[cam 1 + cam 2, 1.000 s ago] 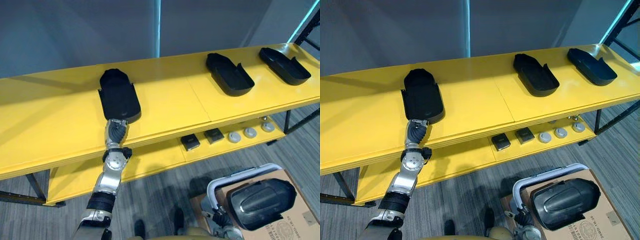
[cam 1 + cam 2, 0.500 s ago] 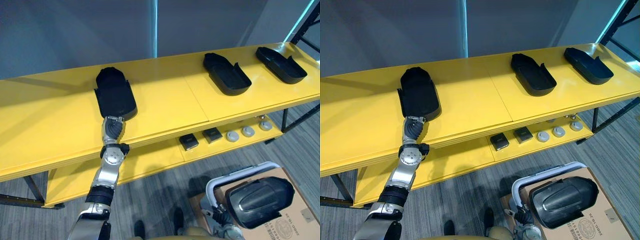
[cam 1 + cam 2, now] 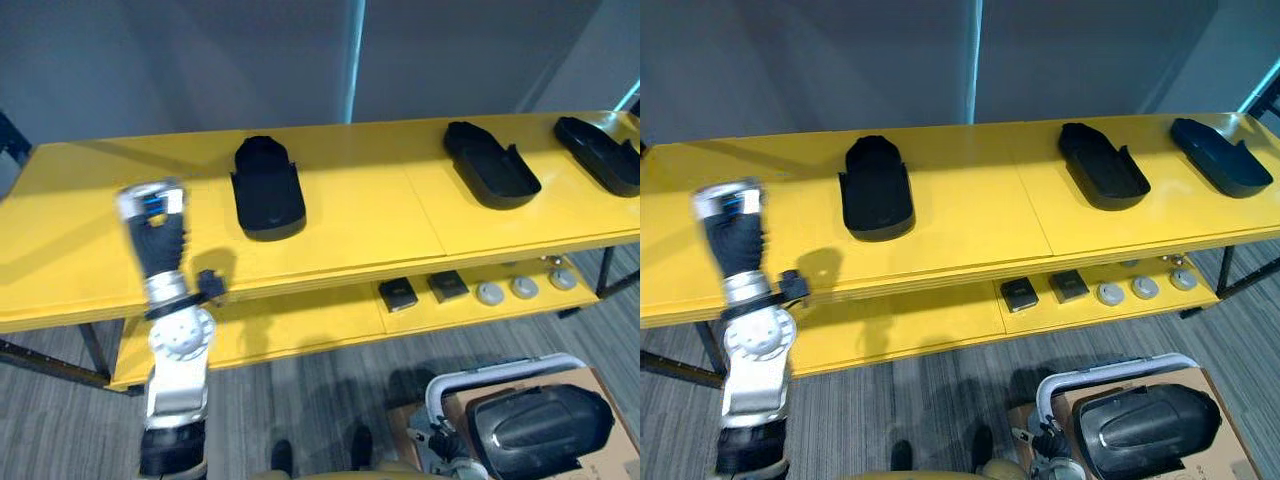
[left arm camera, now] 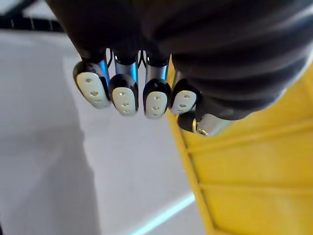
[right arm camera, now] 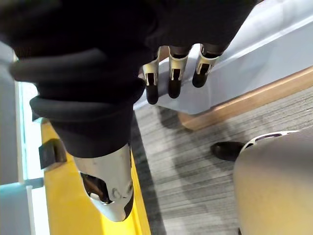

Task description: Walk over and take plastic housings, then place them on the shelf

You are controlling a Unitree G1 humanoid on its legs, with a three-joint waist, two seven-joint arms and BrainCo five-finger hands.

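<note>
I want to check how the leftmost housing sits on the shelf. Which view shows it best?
The left eye view: the leftmost housing lies whole on the yellow shelf, apart from the left hand. The right eye view shows it equally whole. The wrist views look at shelf edge, wall and floor instead.

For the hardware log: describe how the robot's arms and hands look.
The left arm is silver-grey with a round joint and a dark ribbed band lower down. The left hand and right hand wear dark ribbed covers. The fingers are silver with dark tips; the left hand's tips bear pale oval pads.
</note>
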